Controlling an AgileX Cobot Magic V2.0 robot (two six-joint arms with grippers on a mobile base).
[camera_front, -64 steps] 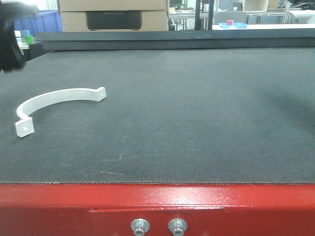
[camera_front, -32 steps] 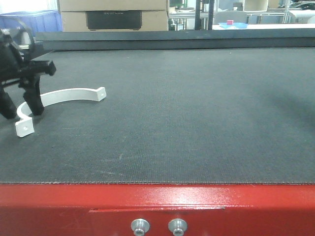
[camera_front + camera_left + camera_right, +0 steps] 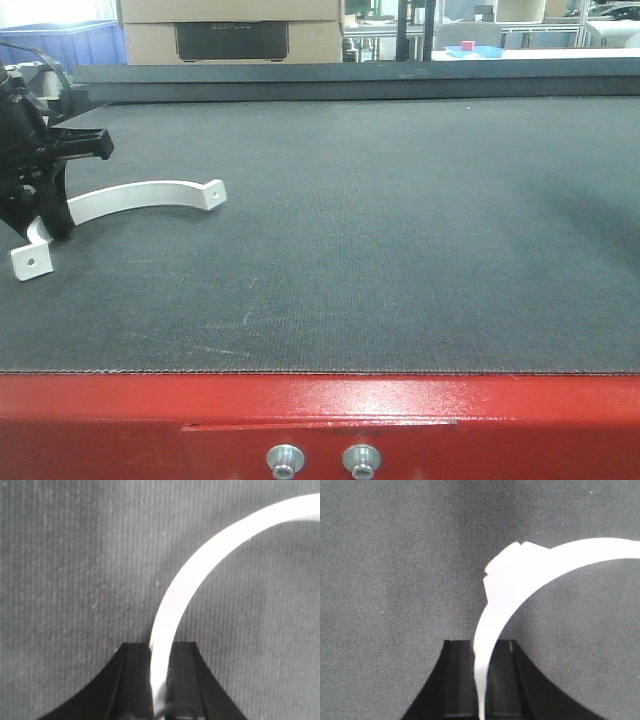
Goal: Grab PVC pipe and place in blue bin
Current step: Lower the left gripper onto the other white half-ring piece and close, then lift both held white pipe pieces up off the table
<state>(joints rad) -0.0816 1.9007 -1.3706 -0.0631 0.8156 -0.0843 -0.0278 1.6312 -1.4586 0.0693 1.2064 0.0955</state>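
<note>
At the front view's left edge, the left gripper (image 3: 45, 222) is partly cut off. Its black fingers (image 3: 135, 680) are clamped on the PVC pipe (image 3: 140, 193), hiding that stretch. The right gripper (image 3: 481, 680) shows only in its wrist view, fingers narrowly pinching white strap too. The pipe is a thin white half-ring with holed end tabs, at the dark mat's (image 3: 400, 250) left.

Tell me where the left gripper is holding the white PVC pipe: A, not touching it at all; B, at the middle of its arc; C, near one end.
C: the left gripper pinches the PVC pipe close to its near holed tab, well away from the arc's middle.
</note>
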